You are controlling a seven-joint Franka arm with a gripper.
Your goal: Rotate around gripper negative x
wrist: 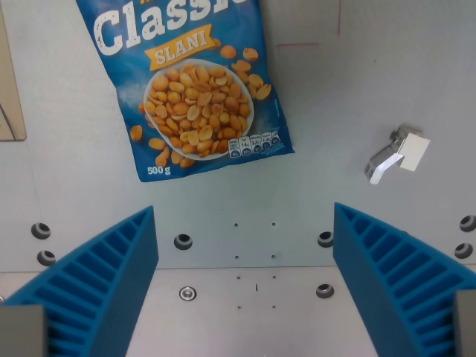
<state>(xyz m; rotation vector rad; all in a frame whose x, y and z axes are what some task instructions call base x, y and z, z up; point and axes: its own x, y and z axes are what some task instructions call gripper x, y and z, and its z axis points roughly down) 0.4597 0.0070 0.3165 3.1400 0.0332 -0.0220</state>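
My gripper (pixel 245 253) is open, with nothing between its two blue ribbed fingers: one finger (pixel 104 279) at the wrist view's lower left, the other (pixel 398 275) at the lower right. It hangs above a pale grey table (pixel 335 97). A blue bag of salted peanuts (pixel 190 82), printed "Classic SLANI 500 g", lies flat on the table ahead of the gripper, toward the wrist view's upper left. Its top is cut off by the frame edge.
A small white and metal clip-like piece (pixel 398 152) lies on the table at the right. Several bolt holes (pixel 183 241) dot the table near a seam. A beige edge (pixel 11 89) shows at the far left.
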